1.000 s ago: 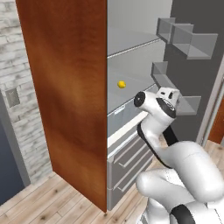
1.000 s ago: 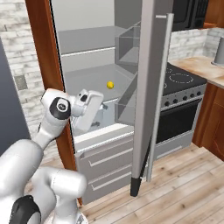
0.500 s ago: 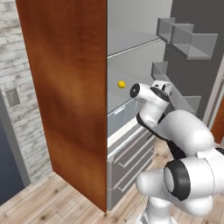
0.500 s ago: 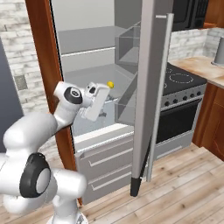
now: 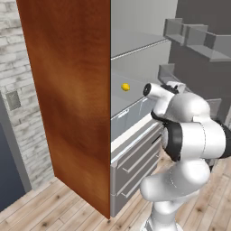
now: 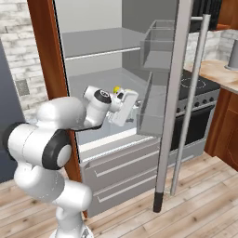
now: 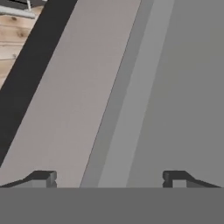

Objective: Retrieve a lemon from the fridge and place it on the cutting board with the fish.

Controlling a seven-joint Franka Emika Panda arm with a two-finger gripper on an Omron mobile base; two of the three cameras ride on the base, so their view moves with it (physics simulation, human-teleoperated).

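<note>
The fridge (image 5: 135, 54) stands open, pale grey shelves inside. On its middle shelf lies the lemon (image 5: 126, 86), small and yellow; in the right base view the lemon (image 6: 116, 89) peeks out just behind my hand. My gripper (image 6: 132, 108) is in front of the fridge opening at shelf height, a little in front of and to the right of the lemon, not touching it. In the hand view the gripper (image 7: 109, 178) is open, its fingertips (image 7: 43, 177) far apart over bare grey fridge surfaces with nothing between them. The cutting board and the fish are out of view.
The open fridge door (image 6: 179, 93) with its long bar handle (image 6: 193, 102) and door bins (image 6: 153, 116) stands close to the right of my hand. Drawers (image 6: 125, 169) sit below the shelf. A wood-brown side panel (image 5: 67, 90) is on the left, a stove (image 6: 200, 97) on the right.
My arm has folded in and the hand has swung across the front of the fridge, toward the door side, passing in front of the lemon. The jaws stay wide apart.
</note>
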